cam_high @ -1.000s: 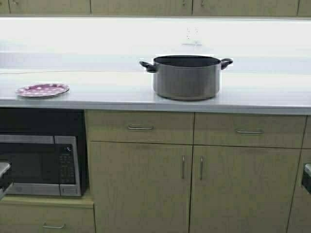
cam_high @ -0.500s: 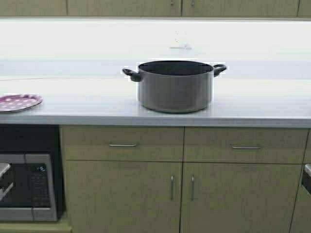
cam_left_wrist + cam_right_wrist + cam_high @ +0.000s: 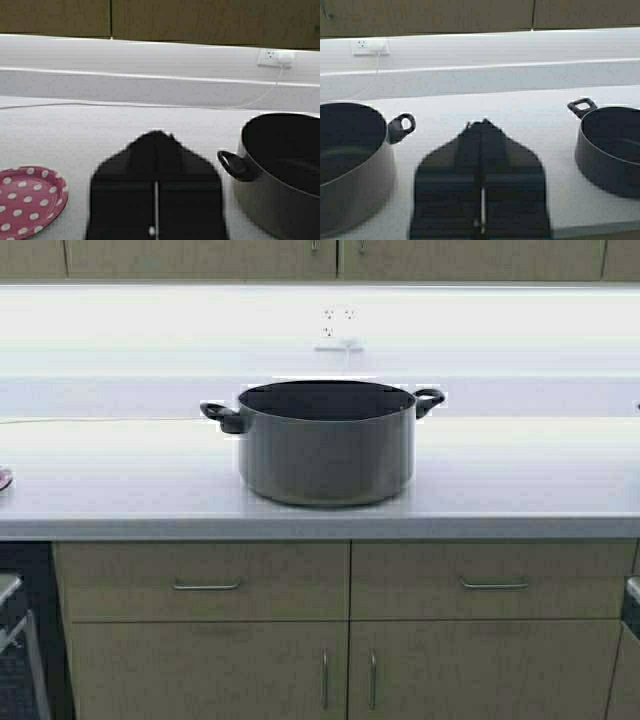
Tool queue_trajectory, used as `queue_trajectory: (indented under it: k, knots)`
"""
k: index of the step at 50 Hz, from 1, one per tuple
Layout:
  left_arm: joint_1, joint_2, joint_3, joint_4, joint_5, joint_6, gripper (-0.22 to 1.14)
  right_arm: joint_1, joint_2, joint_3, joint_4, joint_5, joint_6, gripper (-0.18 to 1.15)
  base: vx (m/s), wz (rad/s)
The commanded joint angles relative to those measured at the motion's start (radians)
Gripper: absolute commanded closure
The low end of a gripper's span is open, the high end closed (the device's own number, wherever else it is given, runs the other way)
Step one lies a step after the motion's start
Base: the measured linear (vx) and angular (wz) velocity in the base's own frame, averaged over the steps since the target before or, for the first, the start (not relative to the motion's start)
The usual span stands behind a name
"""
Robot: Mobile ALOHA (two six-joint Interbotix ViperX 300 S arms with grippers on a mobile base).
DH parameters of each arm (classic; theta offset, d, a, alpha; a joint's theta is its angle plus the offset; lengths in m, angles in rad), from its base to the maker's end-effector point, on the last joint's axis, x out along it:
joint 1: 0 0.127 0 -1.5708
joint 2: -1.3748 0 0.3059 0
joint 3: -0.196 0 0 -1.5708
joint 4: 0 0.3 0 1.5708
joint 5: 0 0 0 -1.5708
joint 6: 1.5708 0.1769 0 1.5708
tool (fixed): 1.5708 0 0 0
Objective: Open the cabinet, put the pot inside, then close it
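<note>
The pot (image 3: 327, 445), wide and dark grey with two black loop handles, stands on the white counter (image 3: 520, 480) straight ahead. It also shows in the left wrist view as the pot (image 3: 280, 170) and in the right wrist view as the pot (image 3: 347, 155). The cabinet (image 3: 200, 258) hangs above the counter with both doors closed; only its lower edge shows. My left gripper (image 3: 156, 134) is shut and empty, held low in front of the counter to the pot's left. My right gripper (image 3: 483, 123) is likewise shut and empty to the pot's right.
A pink dotted plate (image 3: 27, 200) lies on the counter to the left. A second dark pot (image 3: 612, 150) stands farther right. Base cabinets with drawers (image 3: 210, 585) sit under the counter, a microwave (image 3: 20, 670) at lower left. A wall outlet (image 3: 340, 325) with a cord is behind the pot.
The robot has driven closer and to the right: the pot looks larger and nearer the centre, and the plate and microwave have slid to the left edge. Both arms stay parked.
</note>
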Motion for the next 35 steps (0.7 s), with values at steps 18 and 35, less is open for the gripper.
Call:
queue_trajectory:
  k: [18,35]
  knots:
    - [0.002,-0.005,0.006,0.021,-0.008,0.003,0.89,0.041,-0.006,-0.018,-0.002,0.017,0.0,0.91,0.34,0.03]
    - [-0.049,-0.109,0.025,0.026,0.038,-0.003,0.77,0.164,-0.017,-0.046,0.0,0.017,0.009,0.88,0.27,-0.01]
